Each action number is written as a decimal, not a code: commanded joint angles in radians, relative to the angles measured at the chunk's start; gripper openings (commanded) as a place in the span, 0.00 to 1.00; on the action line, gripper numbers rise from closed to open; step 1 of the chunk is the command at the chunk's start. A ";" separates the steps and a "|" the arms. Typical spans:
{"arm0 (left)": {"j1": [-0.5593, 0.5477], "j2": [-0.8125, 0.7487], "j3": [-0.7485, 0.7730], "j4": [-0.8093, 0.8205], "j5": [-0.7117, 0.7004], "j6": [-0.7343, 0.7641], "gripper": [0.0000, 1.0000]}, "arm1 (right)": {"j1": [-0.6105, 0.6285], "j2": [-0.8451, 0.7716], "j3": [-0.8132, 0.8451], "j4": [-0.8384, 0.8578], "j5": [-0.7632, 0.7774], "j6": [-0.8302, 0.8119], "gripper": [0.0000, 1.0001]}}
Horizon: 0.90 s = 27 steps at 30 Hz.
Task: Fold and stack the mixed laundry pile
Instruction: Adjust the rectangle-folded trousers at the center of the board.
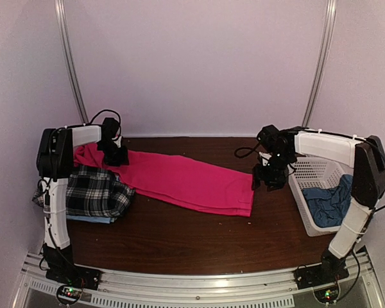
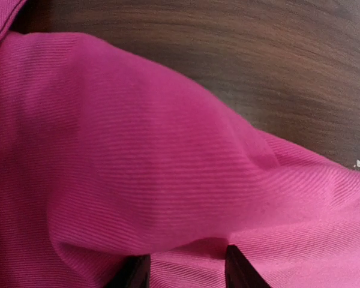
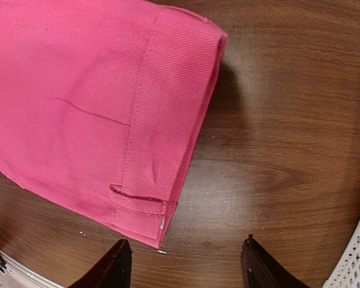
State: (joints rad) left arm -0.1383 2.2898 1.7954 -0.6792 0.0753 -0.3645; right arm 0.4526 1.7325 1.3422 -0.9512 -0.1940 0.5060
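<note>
1. Pink twill fills the left wrist view. The left hand (image 2: 186, 271) is down on the hot-pink trousers (image 2: 138, 150) at their far-left end, fingers part-spread with a hump of cloth between them. Can't tell if it is pinching or just resting.
2. Right hand (image 3: 186, 270) is released, fingers wide with nothing between them. It is over bare desk (image 3: 276, 150) just beside the trousers' waistband end, not touching it.
3. Trousers lie flat, lengthwise across the middle of the desk, and look doubled leg on leg.
4. Black-and-white plaid shirt (image 1: 96, 189) is folded at the left on the light blue shirt (image 1: 93, 219). The duller blue cloth (image 1: 327, 202) sits in the white basket (image 1: 317, 168) at the right.
5. Step, as judged: folding the trousers. Partway through the pile, since the plaid and light blue shirts look folded and stacked.
6. Next move calls for the right hand to shift onto the waistband corner and close on both layers. The left needs a sure hold, then one end goes over the other.
</note>
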 commanded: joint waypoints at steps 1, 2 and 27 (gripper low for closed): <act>-0.026 -0.122 -0.081 0.140 0.153 0.096 0.53 | -0.008 0.010 -0.039 0.166 -0.148 0.069 0.57; -0.043 -0.166 -0.109 0.176 0.199 0.110 0.54 | -0.008 0.011 -0.042 0.189 -0.177 0.078 0.55; -0.426 -0.456 -0.559 0.269 0.348 0.933 0.54 | -0.009 0.035 -0.311 0.472 -0.509 0.205 0.37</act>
State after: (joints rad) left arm -0.5568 1.8454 1.2678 -0.4156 0.4335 0.3660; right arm 0.4477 1.7493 1.0477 -0.4854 -0.6888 0.7074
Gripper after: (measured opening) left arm 0.541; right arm 0.375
